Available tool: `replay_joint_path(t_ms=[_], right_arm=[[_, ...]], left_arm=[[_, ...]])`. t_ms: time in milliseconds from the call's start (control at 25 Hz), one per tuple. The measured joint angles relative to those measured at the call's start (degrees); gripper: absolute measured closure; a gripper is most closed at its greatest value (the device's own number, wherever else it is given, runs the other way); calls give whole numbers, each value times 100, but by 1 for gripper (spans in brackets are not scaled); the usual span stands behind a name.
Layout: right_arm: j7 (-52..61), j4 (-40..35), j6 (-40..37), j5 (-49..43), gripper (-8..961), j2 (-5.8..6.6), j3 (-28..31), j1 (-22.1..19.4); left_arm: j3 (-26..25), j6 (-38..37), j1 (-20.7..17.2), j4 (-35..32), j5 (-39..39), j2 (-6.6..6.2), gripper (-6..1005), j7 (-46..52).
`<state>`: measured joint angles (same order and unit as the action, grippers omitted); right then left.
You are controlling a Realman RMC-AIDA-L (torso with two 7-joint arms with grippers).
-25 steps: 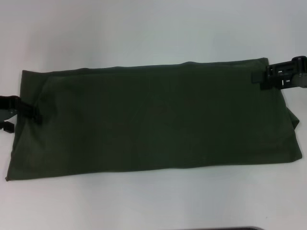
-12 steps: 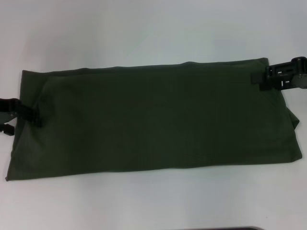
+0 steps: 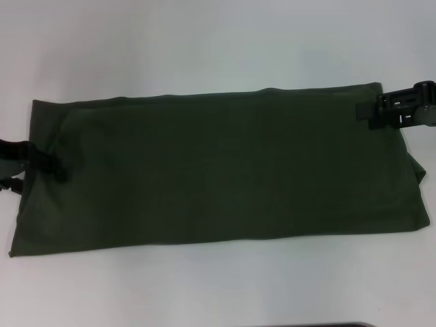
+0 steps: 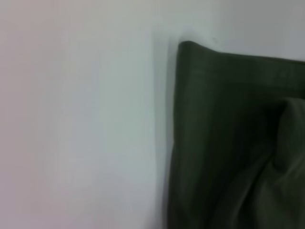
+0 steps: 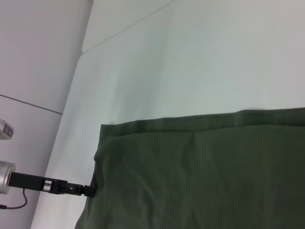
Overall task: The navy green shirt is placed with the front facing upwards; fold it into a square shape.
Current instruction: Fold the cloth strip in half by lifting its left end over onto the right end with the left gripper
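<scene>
The navy green shirt (image 3: 218,167) lies spread flat across the white table (image 3: 204,48) as a long, wide band, plain dark green on the face that shows, with no lettering to be seen. Its far edge runs almost straight; the near edge slants a little, and at the right end a second layer of cloth peeks out past the top layer. The left gripper (image 3: 53,167) comes in low from the left side of the table and sits on the shirt's left edge, about midway along that short side; its dark fingers (image 3: 42,161) reach onto the cloth and the fabric puckers slightly around the tip, so the jaws look pinched down on the hem. The right gripper (image 3: 368,114) is at the far right corner of the shirt, its black body reaching across the corner with the tip at the cloth; whether its jaws are clamped on the fabric or not I cannot tell. From the right wrist view the left gripper (image 5: 88,191) shows as a thin dark bar touching the shirt's opposite edge. The left wrist view shows only a folded corner of the shirt against the table.
</scene>
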<state>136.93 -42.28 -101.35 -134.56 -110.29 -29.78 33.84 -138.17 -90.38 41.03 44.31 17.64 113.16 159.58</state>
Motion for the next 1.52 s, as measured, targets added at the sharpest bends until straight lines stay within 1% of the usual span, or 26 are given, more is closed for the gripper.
replay_joint_path(t_ms=[240, 520, 840, 960, 1360, 1520], right_arm=[[0, 0, 3, 0, 308, 0, 1, 0], [0, 55, 3, 0, 308, 13, 8, -10], [-2, 60, 2, 0, 308, 17, 18, -9], [-3, 62, -1, 0, 307, 18, 8, -9], [-7, 70, -15, 0, 307, 10, 2, -22], [-9, 71, -16, 0, 308, 9, -2, -25]], left_arm=[[-4, -90, 32, -18, 101, 49, 172, -45], [-2, -176, 94, -94, 357, 56, 173, -126], [-13, -340, 113, -168, 785, -26, 174, -231], [-15, -346, 115, -169, 808, -32, 174, -235], [-26, -300, 64, -182, 840, -75, 220, -230], [-26, -281, 86, -296, 842, -87, 223, -242]])
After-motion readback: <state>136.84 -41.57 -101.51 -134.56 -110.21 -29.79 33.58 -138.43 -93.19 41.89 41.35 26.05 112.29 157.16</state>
